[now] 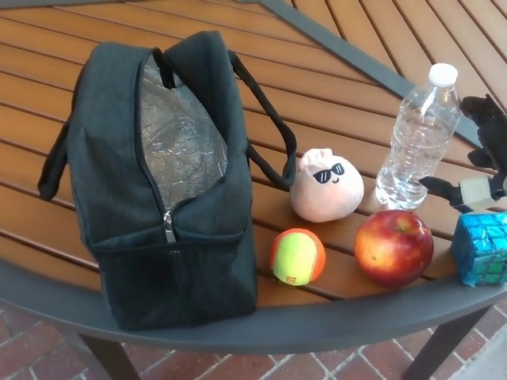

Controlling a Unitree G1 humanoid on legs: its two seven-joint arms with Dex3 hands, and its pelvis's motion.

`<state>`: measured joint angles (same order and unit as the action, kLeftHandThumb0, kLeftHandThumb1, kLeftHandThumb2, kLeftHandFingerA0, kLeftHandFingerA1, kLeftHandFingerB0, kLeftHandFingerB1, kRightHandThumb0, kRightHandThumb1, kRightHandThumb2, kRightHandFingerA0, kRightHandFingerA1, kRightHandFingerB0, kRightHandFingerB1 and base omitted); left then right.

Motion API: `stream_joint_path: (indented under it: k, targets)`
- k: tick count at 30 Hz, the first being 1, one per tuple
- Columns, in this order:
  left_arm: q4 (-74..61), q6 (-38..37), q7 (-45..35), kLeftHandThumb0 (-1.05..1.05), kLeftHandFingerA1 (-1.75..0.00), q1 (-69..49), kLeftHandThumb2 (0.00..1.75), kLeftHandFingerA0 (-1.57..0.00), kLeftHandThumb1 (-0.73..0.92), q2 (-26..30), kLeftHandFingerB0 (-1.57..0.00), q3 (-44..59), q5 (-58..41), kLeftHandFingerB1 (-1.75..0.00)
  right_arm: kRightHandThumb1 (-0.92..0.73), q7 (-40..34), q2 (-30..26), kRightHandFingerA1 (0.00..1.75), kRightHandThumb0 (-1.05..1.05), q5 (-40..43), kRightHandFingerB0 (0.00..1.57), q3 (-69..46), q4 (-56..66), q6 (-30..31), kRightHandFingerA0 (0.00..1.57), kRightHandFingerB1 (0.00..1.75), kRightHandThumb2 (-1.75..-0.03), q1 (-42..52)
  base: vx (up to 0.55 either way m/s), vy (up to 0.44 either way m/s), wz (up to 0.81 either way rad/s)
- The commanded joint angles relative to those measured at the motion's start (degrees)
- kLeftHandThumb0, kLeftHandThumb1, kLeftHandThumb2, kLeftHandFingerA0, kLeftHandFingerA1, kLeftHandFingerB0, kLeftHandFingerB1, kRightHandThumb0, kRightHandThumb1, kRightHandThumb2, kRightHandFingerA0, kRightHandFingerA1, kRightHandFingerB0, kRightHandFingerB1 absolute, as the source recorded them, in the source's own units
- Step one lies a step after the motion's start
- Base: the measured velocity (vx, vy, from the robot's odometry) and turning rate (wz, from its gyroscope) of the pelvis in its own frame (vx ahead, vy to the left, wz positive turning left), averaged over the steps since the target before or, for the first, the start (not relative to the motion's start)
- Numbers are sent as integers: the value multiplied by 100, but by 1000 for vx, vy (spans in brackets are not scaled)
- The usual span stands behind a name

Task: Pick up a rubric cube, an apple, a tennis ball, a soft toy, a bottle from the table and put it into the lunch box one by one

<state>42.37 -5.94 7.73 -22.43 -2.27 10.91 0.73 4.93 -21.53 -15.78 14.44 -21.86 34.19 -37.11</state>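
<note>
The dark lunch box (158, 182) stands at the left of the table, unzipped, its silver lining showing. Right of it sit a pink soft toy with sunglasses (326, 185), an orange-and-yellow tennis ball (297, 256) and a red apple (394, 247). A clear water bottle with a white cap (420, 138) stands upright behind the apple. At the right edge lies the blue cube (482, 248). My right hand (479, 154) comes in from the right, open, fingers spread beside the bottle and above the cube, holding nothing. My left hand is out of view.
The wooden slatted table (333, 87) has a dark metal rim (333, 321) along the near edge, with the ball, apple and cube close to it. Brick floor shows below. A dark metal bar crosses the tabletop behind the bottle.
</note>
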Motion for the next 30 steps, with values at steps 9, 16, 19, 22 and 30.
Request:
stream_joint_path:
  k: [9,16,19,22,30]
  targets:
    - [-62,-343,-114,19,-109,-304,111,-100,47,55,-93,-99,-18,-94,-38,-879,466,33,-66,-186,10,-276,-1402,-676,2,37,-77,-168,0,0,0]
    - [102,-406,-106,17,-110,-202,114,-100,47,108,-93,-121,-81,-96,-41,-850,853,41,-70,-318,7,-115,-1731,-921,1,28,-84,-714,0,0,0]
    - [196,-490,-163,20,-113,-162,115,-100,46,102,-94,-98,-142,-96,-41,-738,1028,33,-71,-270,6,-67,-1586,-1027,2,24,-85,-863,0,0,0]
    - [251,-475,-191,21,-106,-121,114,-102,49,85,-93,-50,-212,-96,-40,-636,1060,32,-71,-240,6,-61,-1495,-1139,2,24,-85,-872,0,0,0]
    - [273,-652,-334,19,-121,-187,124,-102,48,2,-94,15,-331,-102,-38,-787,949,41,-67,-410,5,-7,-1764,-1190,1,26,-84,-1062,0,0,0]
